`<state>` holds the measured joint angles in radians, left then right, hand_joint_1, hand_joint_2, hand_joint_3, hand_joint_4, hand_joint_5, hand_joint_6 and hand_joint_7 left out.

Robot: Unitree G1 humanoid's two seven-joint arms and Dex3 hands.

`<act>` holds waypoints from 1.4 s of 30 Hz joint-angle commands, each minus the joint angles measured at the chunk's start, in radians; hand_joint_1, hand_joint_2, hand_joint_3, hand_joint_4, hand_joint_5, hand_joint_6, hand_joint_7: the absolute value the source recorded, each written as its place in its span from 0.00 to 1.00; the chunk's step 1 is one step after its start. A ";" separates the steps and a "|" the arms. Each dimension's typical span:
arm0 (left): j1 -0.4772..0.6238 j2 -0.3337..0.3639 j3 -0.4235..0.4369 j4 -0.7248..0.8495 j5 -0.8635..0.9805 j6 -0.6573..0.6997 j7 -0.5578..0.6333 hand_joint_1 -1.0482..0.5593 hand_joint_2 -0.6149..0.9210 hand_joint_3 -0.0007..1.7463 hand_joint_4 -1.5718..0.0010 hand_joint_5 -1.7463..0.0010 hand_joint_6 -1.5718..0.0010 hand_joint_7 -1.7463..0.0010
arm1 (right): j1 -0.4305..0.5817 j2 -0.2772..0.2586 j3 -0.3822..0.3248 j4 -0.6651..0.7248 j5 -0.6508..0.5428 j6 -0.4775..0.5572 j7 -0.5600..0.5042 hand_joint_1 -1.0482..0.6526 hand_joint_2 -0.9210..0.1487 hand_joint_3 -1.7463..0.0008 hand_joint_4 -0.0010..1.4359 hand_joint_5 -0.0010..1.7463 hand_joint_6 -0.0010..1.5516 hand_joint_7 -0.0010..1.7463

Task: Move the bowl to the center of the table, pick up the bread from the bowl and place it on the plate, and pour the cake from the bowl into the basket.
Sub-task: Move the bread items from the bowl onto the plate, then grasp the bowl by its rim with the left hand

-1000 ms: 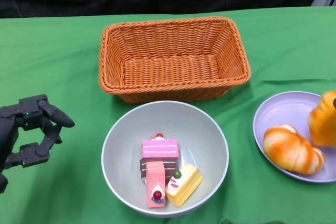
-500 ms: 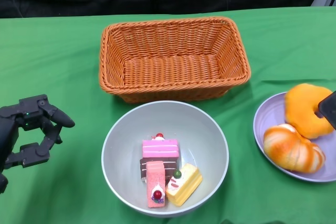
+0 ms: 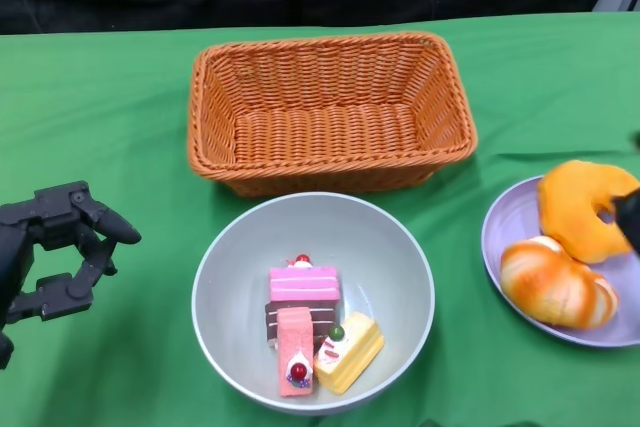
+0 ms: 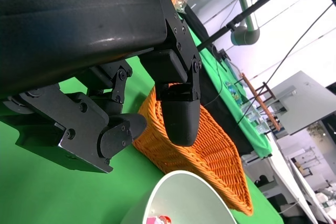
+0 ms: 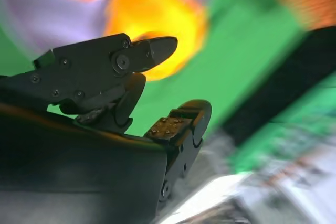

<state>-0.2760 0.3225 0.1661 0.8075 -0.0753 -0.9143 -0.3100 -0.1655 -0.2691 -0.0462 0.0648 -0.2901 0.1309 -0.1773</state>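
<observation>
The grey bowl (image 3: 372, 239) sits near the table's front, in the middle, with several cake slices in it, among them a pink one (image 3: 303, 282) and a yellow one (image 3: 348, 350). Behind it stands the orange wicker basket (image 3: 330, 112). On the lilac plate (image 3: 510, 217) at the right lie a ring-shaped bread (image 3: 580, 209) and a striped roll (image 3: 555, 282). Only a sliver of my right hand (image 3: 631, 219) shows at the picture's edge beside the ring bread; in its blurred wrist view that hand (image 5: 105, 108) has its fingers apart and holds nothing. My left hand (image 3: 55, 257) hovers nearly closed left of the bowl.
Green cloth covers the table. In the left wrist view, the basket (image 4: 210, 156) and the bowl's rim (image 4: 178, 198) lie beyond my left hand (image 4: 131, 93). Bare cloth lies between the bowl and the plate and left of the basket.
The ring-shaped bread came down from the right edge onto the plate beside the roll. My right hand let it go and drew back to the right. The left hand stayed put.
</observation>
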 commanded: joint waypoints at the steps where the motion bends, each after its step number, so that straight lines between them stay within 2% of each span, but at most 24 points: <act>1: 0.006 0.021 0.003 -0.003 0.000 0.004 -0.003 0.71 0.79 0.53 0.45 0.20 0.45 0.38 | 0.057 0.018 -0.016 -0.065 0.079 -0.175 0.031 0.49 0.00 0.97 0.59 0.09 0.54 0.04; 6: 0.004 0.020 0.002 -0.002 0.004 0.002 0.002 0.71 0.79 0.53 0.44 0.21 0.45 0.39 | 0.138 0.013 0.032 -0.194 0.135 -0.289 0.156 0.44 0.00 0.97 0.62 0.10 0.54 0.03; 10: 0.000 0.019 0.004 0.002 -0.008 -0.002 -0.011 0.71 0.80 0.52 0.44 0.23 0.44 0.41 | 0.188 0.040 0.057 -0.255 0.170 -0.347 0.206 0.47 0.00 0.98 0.65 0.11 0.56 0.03; 12: -0.002 0.018 0.006 0.004 -0.021 -0.016 -0.022 0.70 0.82 0.46 0.44 0.28 0.43 0.48 | 0.203 0.070 0.060 -0.270 0.193 -0.350 0.209 0.48 0.00 0.97 0.68 0.13 0.60 0.05; 13: -0.002 0.017 0.007 0.005 -0.026 -0.020 -0.026 0.68 0.82 0.43 0.44 0.30 0.42 0.52 | 0.208 0.081 0.060 -0.274 0.200 -0.349 0.210 0.50 0.00 0.96 0.69 0.16 0.62 0.05; 14: -0.001 0.015 0.007 -0.001 -0.038 -0.024 -0.037 0.67 0.83 0.42 0.44 0.32 0.42 0.54 | 0.213 0.099 0.060 -0.275 0.222 -0.356 0.212 0.50 0.00 0.95 0.65 0.23 0.64 0.05; 15: 0.000 0.014 0.007 -0.005 -0.051 -0.027 -0.051 0.62 0.85 0.33 0.46 0.37 0.41 0.62 | 0.217 0.113 0.059 -0.273 0.234 -0.367 0.213 0.53 0.01 0.92 0.60 0.40 0.67 0.07; 16: 0.000 0.013 0.008 -0.008 -0.060 -0.029 -0.062 0.59 0.89 0.25 0.47 0.40 0.40 0.69 | 0.220 0.122 0.058 -0.271 0.241 -0.375 0.215 0.54 0.02 0.90 0.57 0.50 0.69 0.09; 17: 0.001 0.014 0.005 -0.011 -0.079 -0.043 -0.089 0.58 0.92 0.18 0.48 0.42 0.39 0.74 | 0.223 0.131 0.057 -0.264 0.250 -0.393 0.217 0.55 0.03 0.88 0.55 0.56 0.70 0.10; 18: 0.002 0.018 0.002 -0.014 -0.090 -0.058 -0.111 0.54 0.94 0.13 0.50 0.47 0.41 0.80 | 0.226 0.138 0.056 -0.258 0.254 -0.407 0.218 0.56 0.06 0.82 0.54 0.64 0.71 0.16; 19: 0.005 0.028 -0.006 -0.020 -0.092 -0.087 -0.135 0.49 0.97 0.07 0.51 0.55 0.42 0.87 | 0.230 0.145 0.055 -0.250 0.259 -0.423 0.220 0.57 0.15 0.68 0.54 0.71 0.64 0.34; 20: 0.011 0.040 -0.014 -0.030 -0.092 -0.115 -0.161 0.46 0.98 0.05 0.54 0.62 0.45 0.91 | 0.234 0.151 0.054 -0.243 0.268 -0.437 0.223 0.56 0.19 0.61 0.53 0.77 0.57 0.48; 21: 0.019 0.051 -0.022 -0.045 -0.092 -0.133 -0.182 0.42 0.99 0.03 0.54 0.76 0.49 0.96 | 0.237 0.156 0.053 -0.238 0.275 -0.446 0.227 0.56 0.22 0.56 0.51 0.84 0.51 0.60; 23: 0.033 0.069 -0.039 -0.078 -0.091 -0.162 -0.216 0.39 0.99 0.01 0.56 0.87 0.52 0.99 | 0.242 0.162 0.051 -0.232 0.286 -0.458 0.235 0.55 0.24 0.53 0.49 0.89 0.46 0.69; 26: 0.061 0.113 -0.060 -0.167 -0.003 -0.246 -0.214 0.36 1.00 0.00 0.59 0.93 0.56 1.00 | 0.273 0.184 0.052 -0.266 0.316 -0.447 0.238 0.55 0.29 0.47 0.48 0.93 0.43 0.75; 30: 0.071 0.141 -0.087 -0.217 0.037 -0.313 -0.203 0.36 0.98 0.00 0.60 0.96 0.58 1.00 | 0.317 0.201 0.063 -0.288 0.323 -0.486 0.252 0.53 0.34 0.44 0.48 0.93 0.43 0.77; 38: 0.005 0.163 -0.091 -0.139 0.191 -0.505 -0.160 0.36 0.95 0.00 0.58 0.96 0.56 0.99 | 0.421 0.206 0.076 -0.333 0.292 -0.534 0.253 0.52 0.32 0.46 0.48 0.93 0.42 0.78; 42: -0.038 0.128 -0.052 -0.058 0.296 -0.630 -0.121 0.36 0.95 0.00 0.53 0.95 0.53 0.98 | 0.472 0.217 0.084 -0.370 0.284 -0.534 0.247 0.54 0.31 0.47 0.47 0.94 0.41 0.79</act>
<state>-0.3010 0.4531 0.0952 0.7255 0.1930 -1.5104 -0.4537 0.2902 -0.0546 0.0414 -0.2838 -0.0059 -0.3942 0.0771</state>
